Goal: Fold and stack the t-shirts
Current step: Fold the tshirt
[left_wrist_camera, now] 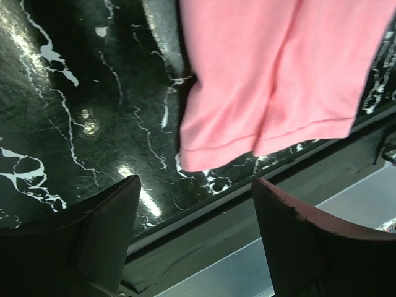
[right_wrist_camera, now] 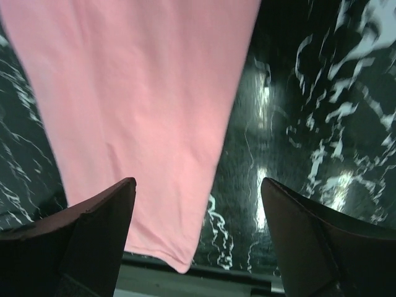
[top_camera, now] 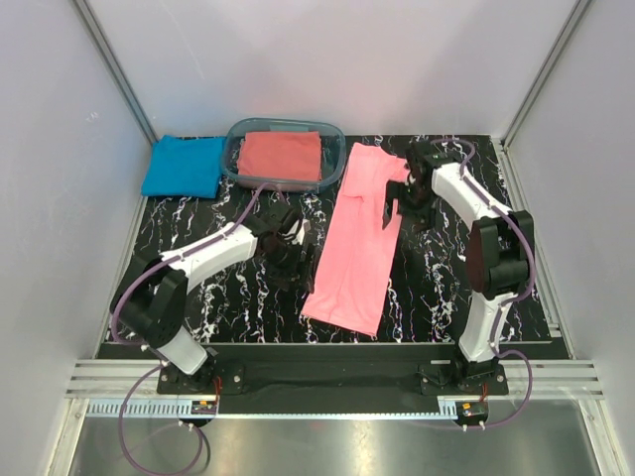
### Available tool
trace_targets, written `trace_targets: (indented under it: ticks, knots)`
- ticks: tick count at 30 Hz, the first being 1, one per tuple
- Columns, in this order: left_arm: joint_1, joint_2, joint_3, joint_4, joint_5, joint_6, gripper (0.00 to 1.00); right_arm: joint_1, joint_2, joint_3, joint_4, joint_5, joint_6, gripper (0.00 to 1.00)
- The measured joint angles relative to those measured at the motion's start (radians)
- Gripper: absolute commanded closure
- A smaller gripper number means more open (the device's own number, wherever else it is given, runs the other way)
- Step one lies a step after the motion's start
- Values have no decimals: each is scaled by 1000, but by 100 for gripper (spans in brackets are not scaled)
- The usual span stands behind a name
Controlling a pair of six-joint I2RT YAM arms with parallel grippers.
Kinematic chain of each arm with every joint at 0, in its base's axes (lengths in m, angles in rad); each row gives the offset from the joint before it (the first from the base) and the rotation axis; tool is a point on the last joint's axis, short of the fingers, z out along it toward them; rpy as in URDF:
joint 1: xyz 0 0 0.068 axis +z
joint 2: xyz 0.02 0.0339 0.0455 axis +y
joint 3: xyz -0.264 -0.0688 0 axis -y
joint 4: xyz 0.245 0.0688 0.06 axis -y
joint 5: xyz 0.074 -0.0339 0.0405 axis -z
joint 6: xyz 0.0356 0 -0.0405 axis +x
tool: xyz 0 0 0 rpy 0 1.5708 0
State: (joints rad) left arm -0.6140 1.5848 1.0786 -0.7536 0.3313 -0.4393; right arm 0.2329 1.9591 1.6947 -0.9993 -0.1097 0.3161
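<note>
The light pink t-shirt (top_camera: pixel 359 238) lies folded lengthwise as a long strip down the middle of the black marbled table; its hem shows in the left wrist view (left_wrist_camera: pixel 272 80) and its body in the right wrist view (right_wrist_camera: pixel 142 99). The bright blue t-shirt (top_camera: pixel 185 166) lies folded at the back left. The coral-red t-shirt (top_camera: pixel 281 155) lies folded inside the clear tub (top_camera: pixel 335 165). My left gripper (top_camera: pixel 293 248) is open and empty, just left of the pink strip. My right gripper (top_camera: pixel 405 198) is open and empty, at the strip's far right edge by the sleeve.
The black marbled table (top_camera: pixel 218 297) ends in a metal rail along the near edge (top_camera: pixel 327 382). Grey walls close the sides and back. The tub stands at the back centre between the blue shirt and the pink shirt's top.
</note>
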Motion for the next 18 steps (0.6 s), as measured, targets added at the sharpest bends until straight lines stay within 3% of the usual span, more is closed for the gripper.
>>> trace_targets:
  ticks: [7,18]
  knots:
    - [32,74,-22,34,2,21,22,0,-107,-351,84,-80,39,28]
    - [34,165,-48,131,101,13,34,0,-116,-474,221,-198,93,45]
